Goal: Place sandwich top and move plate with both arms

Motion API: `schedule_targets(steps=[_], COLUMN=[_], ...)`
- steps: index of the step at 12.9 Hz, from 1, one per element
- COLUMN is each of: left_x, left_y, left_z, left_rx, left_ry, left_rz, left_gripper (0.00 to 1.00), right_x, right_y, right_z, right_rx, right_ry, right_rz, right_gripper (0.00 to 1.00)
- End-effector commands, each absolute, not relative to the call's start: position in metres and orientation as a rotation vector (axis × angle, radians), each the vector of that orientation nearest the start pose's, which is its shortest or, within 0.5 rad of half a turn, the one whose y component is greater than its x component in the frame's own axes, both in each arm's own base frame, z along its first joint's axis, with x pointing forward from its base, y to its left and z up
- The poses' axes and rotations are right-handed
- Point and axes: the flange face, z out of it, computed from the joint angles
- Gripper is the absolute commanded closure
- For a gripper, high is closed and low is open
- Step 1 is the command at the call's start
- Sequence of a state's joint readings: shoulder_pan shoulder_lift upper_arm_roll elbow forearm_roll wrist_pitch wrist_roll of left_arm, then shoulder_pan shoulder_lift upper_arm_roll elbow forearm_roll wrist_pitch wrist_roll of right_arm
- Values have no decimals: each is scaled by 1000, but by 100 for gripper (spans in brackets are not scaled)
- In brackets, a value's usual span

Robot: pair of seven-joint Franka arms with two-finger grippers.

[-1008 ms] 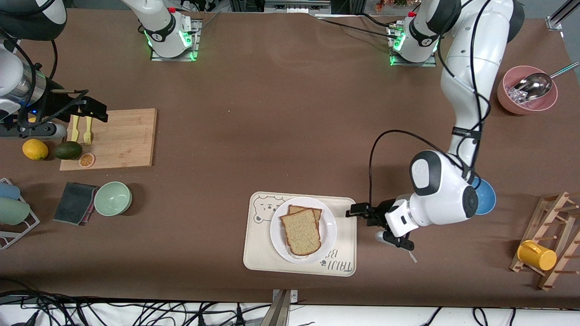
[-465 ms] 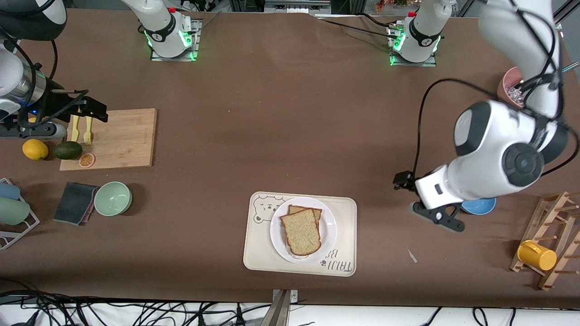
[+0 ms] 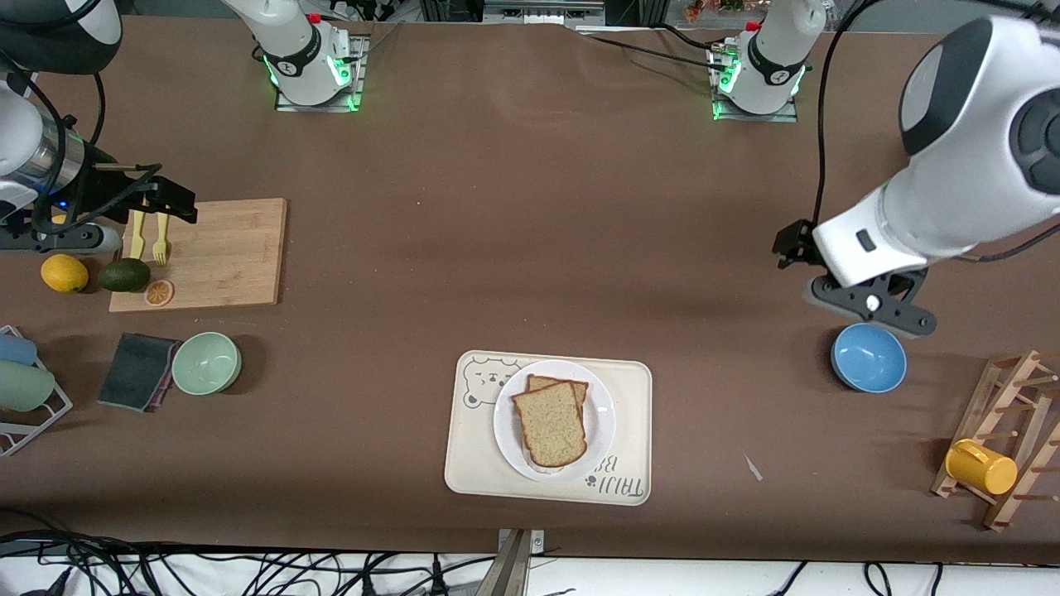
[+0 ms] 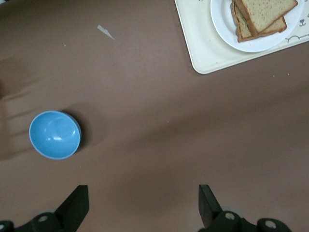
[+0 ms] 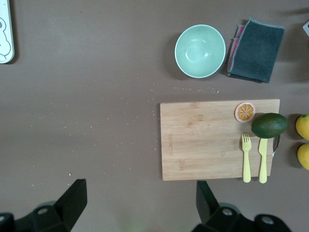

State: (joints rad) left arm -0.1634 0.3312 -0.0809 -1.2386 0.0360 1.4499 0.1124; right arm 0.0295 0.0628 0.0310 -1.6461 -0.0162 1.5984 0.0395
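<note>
Top slice (image 3: 549, 423) sits on the base slice on the plate (image 3: 603, 414), which is on the tray (image 3: 633, 389) by the table's front edge, so placing's done; plate move's left w/ my left gripper (image 3: 865, 290) over bare table near the blue bowl (image 3: 868, 358) & right gripper (image 3: 153, 199) over the cutting board's (image 3: 224, 248) edge, both wide & empty.

Glossy white plate (image 3: 599, 430); speckled, porous sandwich top (image 3: 551, 423); matt table (image 3: 513, 248).
</note>
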Motion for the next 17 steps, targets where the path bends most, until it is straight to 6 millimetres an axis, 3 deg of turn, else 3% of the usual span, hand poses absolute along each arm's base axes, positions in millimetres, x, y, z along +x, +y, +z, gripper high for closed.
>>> schedule_targets(steps=[1, 4, 6, 12, 17], left_x=[575, 570, 551, 522, 530], left_y=[-103, -70, -51, -61, -59], left_z=[584, 588, 594, 595, 592], left_rx=[-3051, -3097, -3106, -3112, -3116], left_ry=[461, 362, 305, 148, 138], left_rz=[138, 74, 65, 2, 20], left_gripper=[0, 0, 0, 0, 0], right_x=[568, 568, 568, 569, 568], right_y=[33, 33, 32, 31, 31], right_z=[561, 561, 561, 562, 561], right_rx=[-3156, -3156, -3156, -3155, -3156], right_ry=[-19, -19, -16, -11, -11], right_rz=[178, 178, 178, 168, 175], right_gripper=[0, 0, 0, 0, 0])
